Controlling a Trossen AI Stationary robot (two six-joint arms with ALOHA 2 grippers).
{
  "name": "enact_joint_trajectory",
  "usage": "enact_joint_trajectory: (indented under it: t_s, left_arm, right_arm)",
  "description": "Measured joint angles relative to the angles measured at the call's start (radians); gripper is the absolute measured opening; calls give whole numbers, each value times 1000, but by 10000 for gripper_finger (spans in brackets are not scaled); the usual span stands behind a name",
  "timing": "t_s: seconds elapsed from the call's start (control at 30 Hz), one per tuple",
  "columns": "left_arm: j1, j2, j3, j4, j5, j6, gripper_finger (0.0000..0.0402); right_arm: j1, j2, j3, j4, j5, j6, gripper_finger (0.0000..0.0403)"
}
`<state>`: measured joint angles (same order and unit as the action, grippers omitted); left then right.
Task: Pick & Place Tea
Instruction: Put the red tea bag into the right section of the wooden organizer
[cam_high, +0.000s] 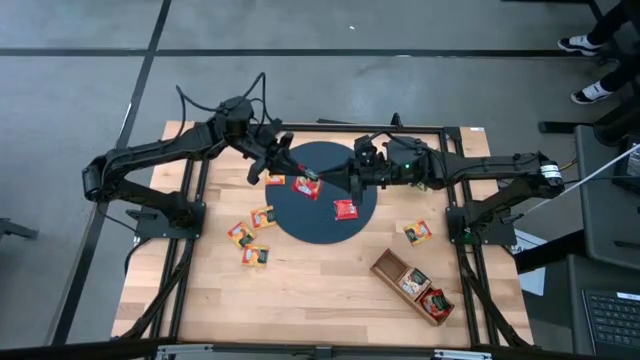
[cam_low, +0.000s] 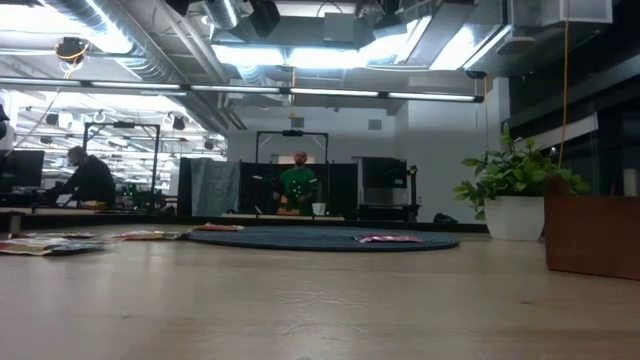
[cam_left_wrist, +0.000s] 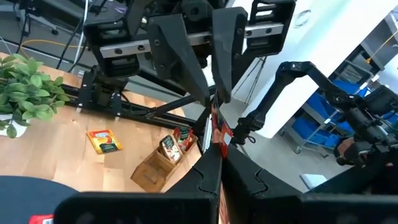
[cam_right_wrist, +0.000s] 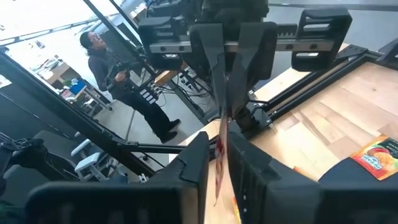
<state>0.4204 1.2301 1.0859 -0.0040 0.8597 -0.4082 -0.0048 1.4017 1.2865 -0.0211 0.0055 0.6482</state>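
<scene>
While everybody's eyes go to the loose packets lying about, the bit that matters is in the air over the middle of the pale wooden slatted table (cam_high: 300, 290). Above the big dark round mat (cam_high: 300, 228) the two black arms meet nose to nose, left gripper (cam_high: 297, 177) coming in from its side and right gripper (cam_high: 321, 183) from the opposite one.

The long brown wooden three-compartment tray (cam_high: 392, 266) sits well off toward the right arm's near corner, so the right arm is clearly the nearer one for a drop there.

Between the two grippers hangs one small flat red square tea packet (cam_high: 308, 187), lifted clear of the mat. From the left wrist view the left gripper's fingers (cam_left_wrist: 199, 180) are clamped tight on the packet (cam_left_wrist: 217, 130), and you only see it as a thin red sliver. So it's held on edge, flat faces out to the sides, its plane running along the line from one gripper to the other. It's square, so no real long axis to speak of.

The right gripper has that same packet (cam_right_wrist: 219, 152) straight ahead of it, edge-on and dead centre. Whether it's actually pinching or only straddling the packet, I can't tell from where I'm standing.
</scene>
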Motion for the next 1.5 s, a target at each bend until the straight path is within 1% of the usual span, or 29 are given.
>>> enact_joint_trajectory:
  t_s: [0.23,0.33,0.63,0.97,1.13,1.5]
  left_arm:
    - [-16,6,0,1,-20,2,4]
    - [-16,7,0,2,-23,0,4]
    - [-16,7,0,7,-21,-15,4]
    - [-22,7,0,1,-9,-15,3]
    - [-22,6,0,-8,-1,-38,2]
    - [-19,6,0,-5,-55,-53,2]
  right_arm:
    - [0,0,1,-6,-8,2,7]
    - [0,0,1,-14,-31,18,8]
    - [2,-1,1,-69,-41,45,3]
    - [2,0,1,-75,-63,58,3]
    - [3,0,1,-58,-65,54,22]
    - [3,0,1,-52,-63,53,88]
